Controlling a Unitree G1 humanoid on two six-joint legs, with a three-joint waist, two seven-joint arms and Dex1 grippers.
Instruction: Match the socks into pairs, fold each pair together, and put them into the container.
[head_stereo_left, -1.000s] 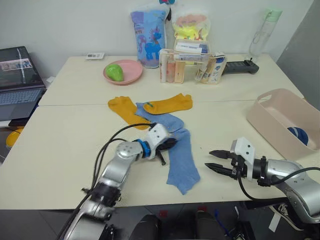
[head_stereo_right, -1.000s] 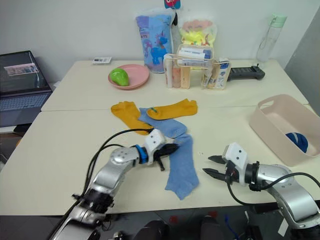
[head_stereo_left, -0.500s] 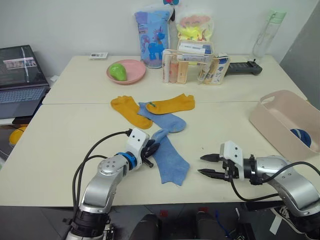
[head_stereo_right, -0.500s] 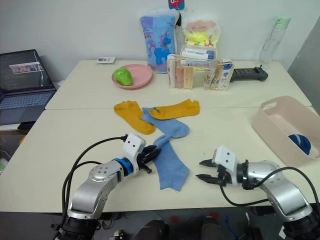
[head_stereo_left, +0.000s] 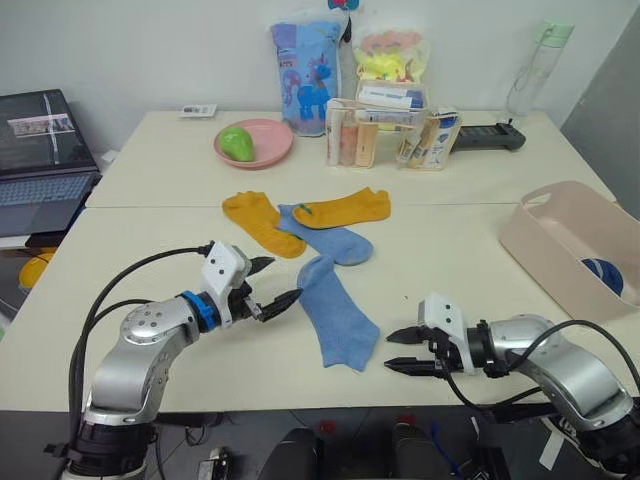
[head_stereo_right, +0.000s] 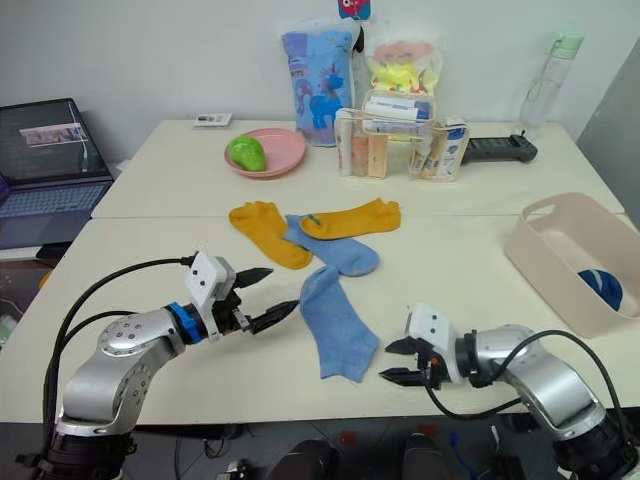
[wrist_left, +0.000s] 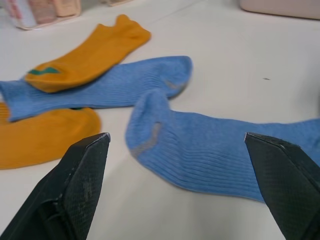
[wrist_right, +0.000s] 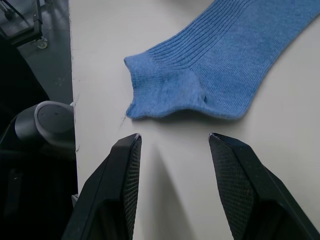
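Observation:
A light blue sock (head_stereo_left: 335, 312) lies flat on the table in front of me, also seen close up in the left wrist view (wrist_left: 210, 145). A second light blue sock (head_stereo_left: 325, 237) lies behind it, overlapped by one mustard yellow sock and overlapping another. My left gripper (head_stereo_left: 276, 281) is open just left of the near sock's upper end and holds nothing. My right gripper (head_stereo_left: 390, 352) stands open just right of that sock's lower end (wrist_right: 170, 95), not touching it. The pink-beige container (head_stereo_left: 555, 250) at the right holds a dark navy bundle (head_stereo_left: 598, 272).
A pink plate (head_stereo_left: 262, 152) with a green fruit, a clear organizer (head_stereo_left: 385, 130) of bottles, two printed bags, a black device (head_stereo_left: 487, 135) and a water bottle (head_stereo_left: 530, 65) stand along the back. A laptop (head_stereo_left: 40, 150) sits at the far left.
My left gripper has opened, let go of the near light blue sock and drawn back to the left. The sock now lies flat, further left. My right gripper has moved left toward the sock's lower end.

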